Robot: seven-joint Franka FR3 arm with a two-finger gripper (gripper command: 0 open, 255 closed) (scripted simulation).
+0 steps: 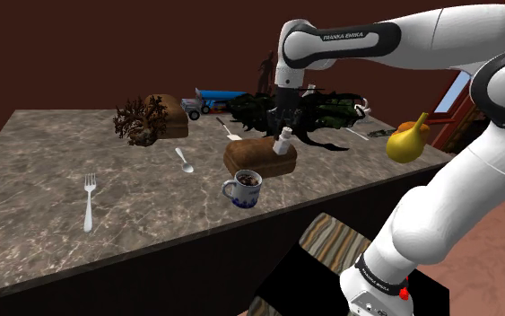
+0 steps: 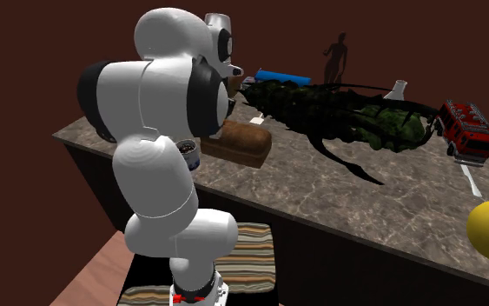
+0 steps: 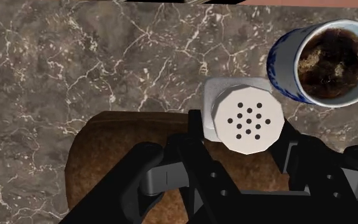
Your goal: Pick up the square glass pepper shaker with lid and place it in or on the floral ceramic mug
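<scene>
In the wrist view the pepper shaker [image 3: 248, 119], a square pale body under a round white lid with holes, sits clasped between my black fingers [image 3: 195, 127], so my gripper [image 3: 244, 137] is shut on it. It hangs over the edge of a brown bread loaf [image 3: 107, 153], with the mug [image 3: 323, 60] close beside it. The mug is white with a blue floral pattern and has dark contents. From the shoulder view, the gripper [image 1: 284, 121] holds the shaker [image 1: 286, 137] just above the loaf [image 1: 259, 157], and the mug [image 1: 243, 188] stands in front near the counter's edge.
On the marble counter [image 1: 44, 162] lie a fork [image 1: 89, 202] and a spoon [image 1: 184, 160]. Farther back are a brown twiggy plant [image 1: 140, 121], a second loaf [image 1: 171, 112], a blue toy truck [image 1: 207, 100], a dark dragon-like figure [image 1: 322, 109] and a yellow gourd [image 1: 409, 142]. A red fire truck [image 2: 466, 129] stands far off.
</scene>
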